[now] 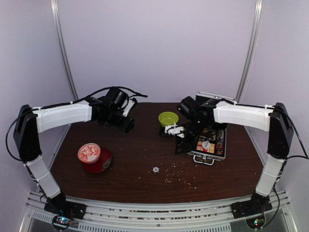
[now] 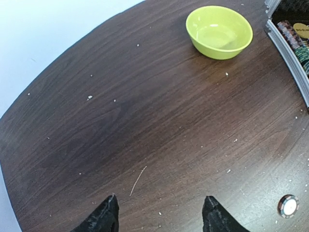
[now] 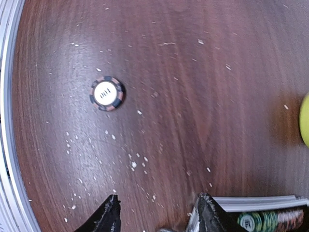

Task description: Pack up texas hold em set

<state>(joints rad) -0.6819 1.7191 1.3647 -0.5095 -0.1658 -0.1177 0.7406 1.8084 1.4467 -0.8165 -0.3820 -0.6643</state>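
Observation:
The silver case (image 1: 211, 145) lies open at the right of the table, with card decks and chip rows inside; its rim (image 2: 289, 53) and chips show in the left wrist view, and its corner (image 3: 260, 203) in the right wrist view. One loose chip (image 1: 155, 169) lies on the table near the front middle, also seen in the left wrist view (image 2: 288, 206) and the right wrist view (image 3: 106, 93). My right gripper (image 3: 159, 212) is open and empty just left of the case. My left gripper (image 2: 159, 215) is open and empty above bare table at the back left.
A lime-green bowl (image 1: 168, 118) stands at the back middle, also in the left wrist view (image 2: 219, 31). A red-and-white patterned round tin (image 1: 89, 153) rests on its red lid (image 1: 100, 163) at the front left. White crumbs (image 1: 181, 180) dot the wood near the front edge.

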